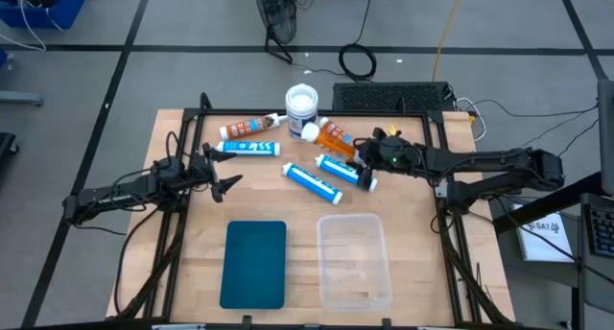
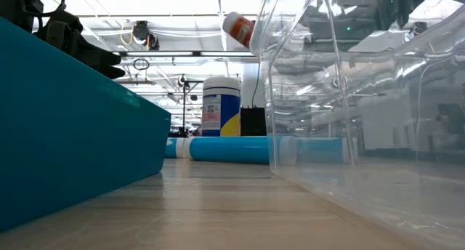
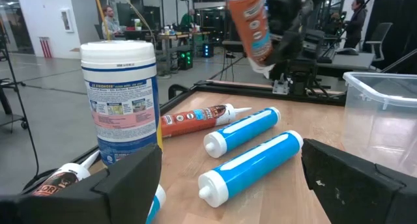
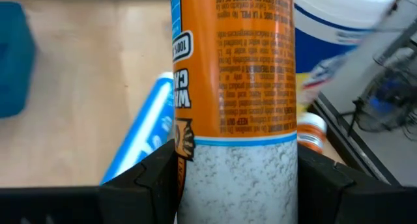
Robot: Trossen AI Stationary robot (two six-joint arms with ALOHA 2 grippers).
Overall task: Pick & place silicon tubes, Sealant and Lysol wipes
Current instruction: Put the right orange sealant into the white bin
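1. While the left gripper (image 1: 226,183) waits with its fingers spread wide and empty over the left part of the wooden table (image 1: 192,263), the right gripper (image 1: 363,157) is clamped round an orange-and-white sealant tube with a white cap (image 1: 331,138) — it hangs in the air above the far middle of the table.
2. Judging by its look, the tube is a stiff, smooth cartridge, moderately heavy and apt to slip or swing, so a hold across the middle of the barrel seems safest.
3. Up close, the tube shows an orange printed label above a speckled white band, pinched between two dark fingers (image 4: 140,185).
4. Just beyond it stands the short, fat Lysol wipes canister with a round white lid (image 1: 301,105).
5. Blue-and-white silicone tubes (image 1: 312,180) lie below, with another orange tube (image 1: 249,128) to the left.
6. Nearer sit a clear plastic bin (image 1: 354,261) and a teal bin (image 1: 254,263) — likely destinations.
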